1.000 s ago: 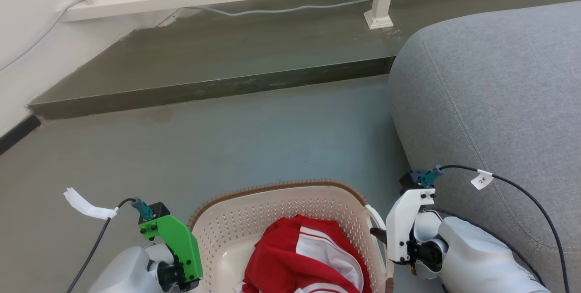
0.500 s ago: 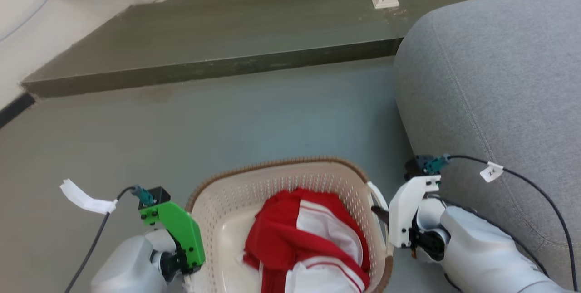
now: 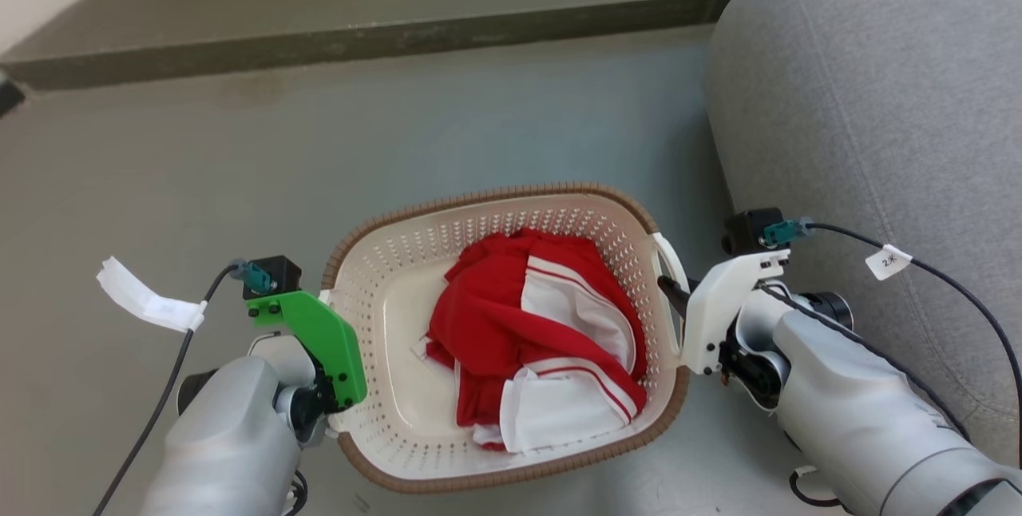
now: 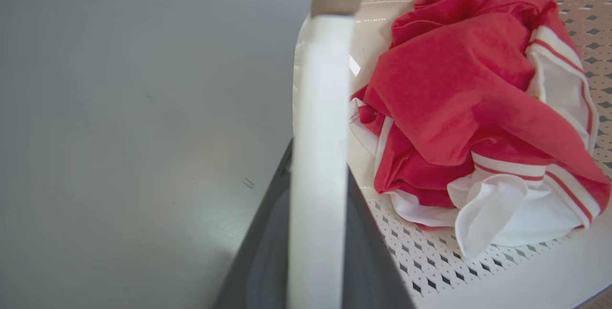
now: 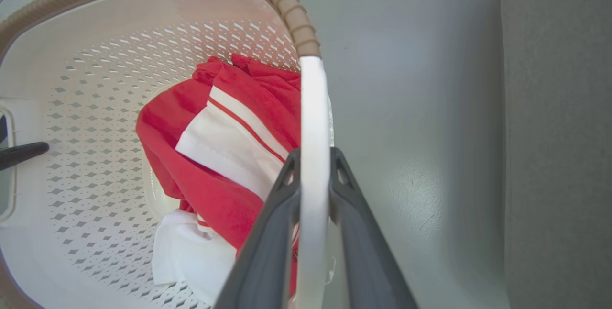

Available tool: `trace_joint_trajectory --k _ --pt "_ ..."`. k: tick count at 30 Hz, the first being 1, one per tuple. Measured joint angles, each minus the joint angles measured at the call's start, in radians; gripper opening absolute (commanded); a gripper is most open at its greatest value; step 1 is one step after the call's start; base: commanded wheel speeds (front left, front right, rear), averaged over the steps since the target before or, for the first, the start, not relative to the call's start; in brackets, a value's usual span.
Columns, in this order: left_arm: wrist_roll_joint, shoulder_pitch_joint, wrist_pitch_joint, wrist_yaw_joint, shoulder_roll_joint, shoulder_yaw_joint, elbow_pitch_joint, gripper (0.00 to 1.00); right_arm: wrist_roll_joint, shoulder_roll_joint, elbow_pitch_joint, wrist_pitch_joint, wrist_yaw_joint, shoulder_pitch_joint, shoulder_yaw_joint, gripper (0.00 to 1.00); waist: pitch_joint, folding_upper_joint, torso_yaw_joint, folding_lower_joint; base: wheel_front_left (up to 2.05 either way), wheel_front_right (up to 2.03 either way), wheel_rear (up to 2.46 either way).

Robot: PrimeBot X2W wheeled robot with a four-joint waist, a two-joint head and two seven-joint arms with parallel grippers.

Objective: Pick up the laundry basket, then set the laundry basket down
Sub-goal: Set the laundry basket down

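**Both jaws clamped on the basket's white handles**

Head view: the laundry basket (image 3: 495, 195) is in the lower middle of the frame, over the grey floor (image 3: 239, 164) and just left of a grey upholstered seat (image 3: 878, 101). It is a cream-white, rounded-rectangular tub. Its walls are pierced by rows of small holes, a brown woven-look rim runs all round, and each short side has a white loop handle. A crumpled red-and-white garment (image 3: 511, 316) lies inside. The left gripper (image 3: 331, 416), under a green mount (image 3: 315, 336), meets the basket's left side. The right gripper (image 3: 675, 300), under a white mount (image 3: 718, 308), meets the right handle (image 3: 669, 260). I cannot tell whether the basket touches the floor.

Left wrist view: the left gripper (image 4: 319, 165) rises from bottom centre. Its jaws are drawn in tight on the left handle (image 4: 320, 84), with a dark finger on each side. The garment and the perforated base lie to the right.

Right wrist view: the right gripper (image 5: 314, 153) has its jaws pinched on the right handle at bottom centre. The brown rim curves away to the upper left, and the garment lies in the tub at centre left.
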Motion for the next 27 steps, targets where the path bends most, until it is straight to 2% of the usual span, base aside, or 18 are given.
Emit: trace_joint_trajectory --k 7,14,27 --pt "0.037 -0.026 -0.055 0.017 0.001 -0.019 -0.001 0.00 -0.021 0.010 0.022 -0.037 0.000 -0.025 0.020 0.00 0.074 0.0000 0.003 0.0001 0.00 0.00 0.00" --pt "0.082 -0.070 -0.102 0.022 0.002 -0.054 -0.001 0.00 -0.040 0.021 0.047 -0.067 -0.019 -0.065 0.023 0.00 0.149 0.0000 0.003 0.0001 0.00 0.00 0.00" --pt "0.107 -0.124 -0.179 0.043 0.003 -0.065 0.004 0.00 -0.047 0.029 0.071 -0.114 -0.019 -0.125 0.024 0.00 0.296 0.0000 -0.002 0.0001 0.00 0.00 0.00"
